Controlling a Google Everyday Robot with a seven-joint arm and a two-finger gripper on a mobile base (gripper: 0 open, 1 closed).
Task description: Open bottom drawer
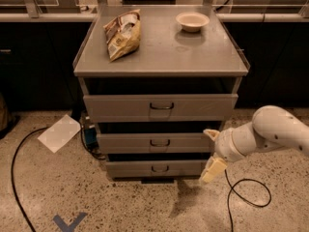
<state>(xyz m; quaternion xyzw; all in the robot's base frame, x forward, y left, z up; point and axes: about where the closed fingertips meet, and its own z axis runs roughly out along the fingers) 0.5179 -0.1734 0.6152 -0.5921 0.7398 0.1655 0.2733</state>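
Grey bottom drawer (157, 168): it was the lowest of three drawers in the bench, close to the floor. Its front was the shortest and narrowest.
Handle (160, 168): small, dark and thin, in the middle of that front.
Gripper (212, 152): it was just beside the right end of the bottom drawer, away from the handle.
Fingers (213, 170): pale, spread apart, holding nothing.
Arm (270, 134): white, reaching in from the right.
Bench top (159, 57): a snack bag (123, 33) lay on the left and a bowl (192, 21) sat on the right.
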